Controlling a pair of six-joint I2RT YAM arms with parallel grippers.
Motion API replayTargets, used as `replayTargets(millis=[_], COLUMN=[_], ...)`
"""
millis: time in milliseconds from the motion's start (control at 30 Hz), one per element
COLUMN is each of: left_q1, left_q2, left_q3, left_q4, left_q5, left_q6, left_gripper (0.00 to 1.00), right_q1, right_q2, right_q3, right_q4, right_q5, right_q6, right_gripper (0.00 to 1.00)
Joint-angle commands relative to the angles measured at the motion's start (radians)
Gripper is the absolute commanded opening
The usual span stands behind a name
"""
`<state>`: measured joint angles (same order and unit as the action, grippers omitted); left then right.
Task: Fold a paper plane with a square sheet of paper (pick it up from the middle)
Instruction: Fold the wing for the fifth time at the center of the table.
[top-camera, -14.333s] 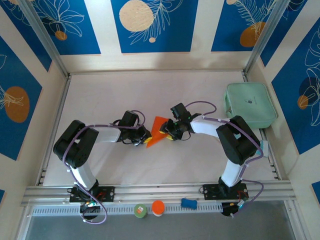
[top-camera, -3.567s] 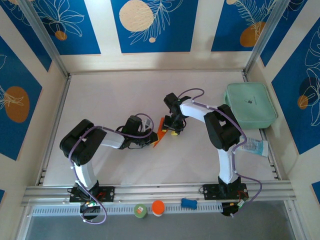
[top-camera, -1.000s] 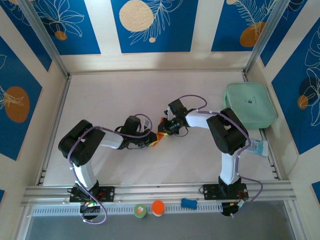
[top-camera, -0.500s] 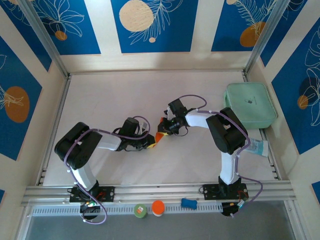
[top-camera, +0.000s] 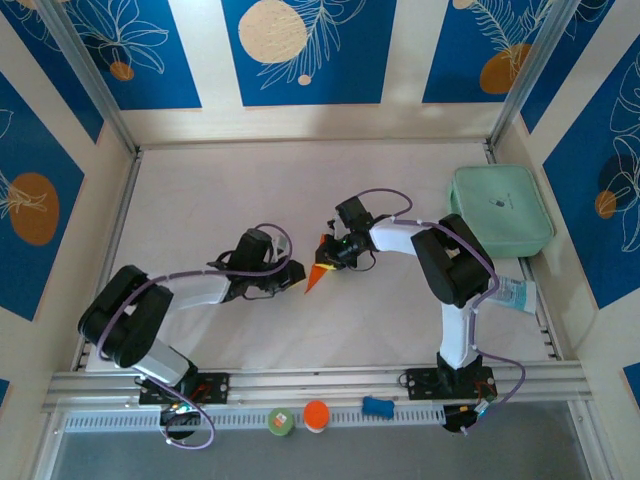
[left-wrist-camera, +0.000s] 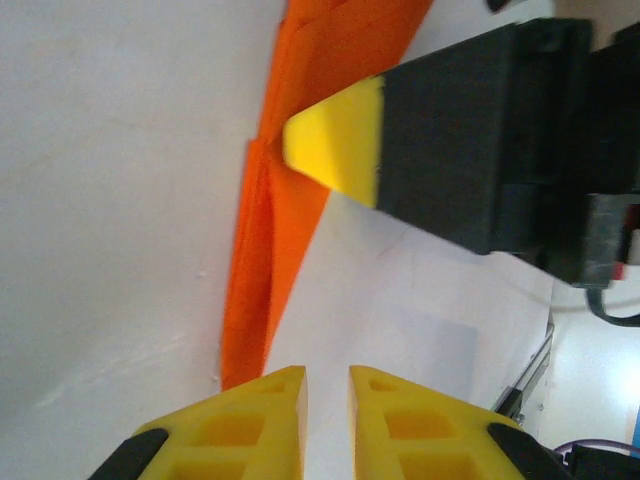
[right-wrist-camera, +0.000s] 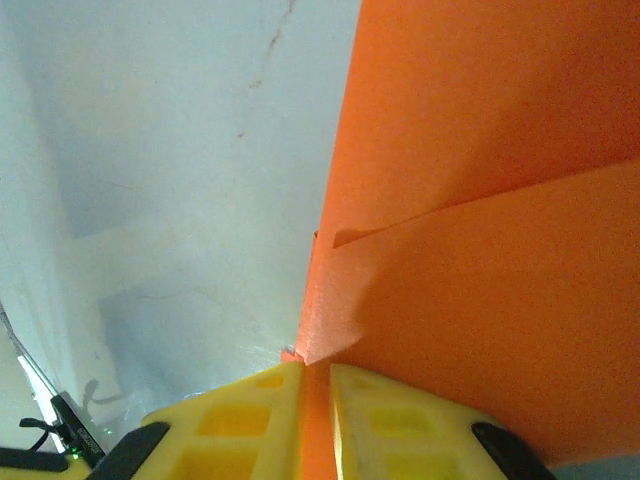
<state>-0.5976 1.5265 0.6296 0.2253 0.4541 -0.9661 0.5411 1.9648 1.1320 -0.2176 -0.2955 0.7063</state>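
Evidently late creasing step: right fingers (right-wrist-camera: 235, 410) clamped narrow orange folded paper plane (top-camera: 316, 274); left fingers (left-wrist-camera: 245, 415) nearly closed, empty, beside its tip. Next probably called for wing-crease press.

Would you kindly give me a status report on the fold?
Right claw pinching the paper plane. Left claw nearly shut, empty, at its tip. Nothing in the way.

The left fingers (left-wrist-camera: 240, 430), almost touching, meet the paper plane (left-wrist-camera: 275, 230) tip; the right finger (left-wrist-camera: 340, 150) overlaps it.
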Motion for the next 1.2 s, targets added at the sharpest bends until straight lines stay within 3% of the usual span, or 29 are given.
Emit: replayTargets(millis=[0, 467, 1167], left_q1=[-0.026, -0.063, -0.061], left_q2=[0.017, 0.19, 0.229], left_q3=[0.05, 0.13, 0.085], left_q4=[-0.015, 0.03, -0.008], left_q5=[-0.002, 0.041, -0.06], left_q6=[0.047, 0.077, 0.107], left_gripper=[0.17, 0.1, 0.08], right_q1=[-0.004, -0.006, -0.007], right_q2=[0.053, 0.082, 0.123], right_q3=[0.002, 0.021, 0.048], right_q4=[-0.081, -0.131, -0.212], right_q5=[0.054, 0.063, 0.09], right_q6=[-0.01, 0.007, 0.027], right_gripper=[0.15, 0.13, 0.13])
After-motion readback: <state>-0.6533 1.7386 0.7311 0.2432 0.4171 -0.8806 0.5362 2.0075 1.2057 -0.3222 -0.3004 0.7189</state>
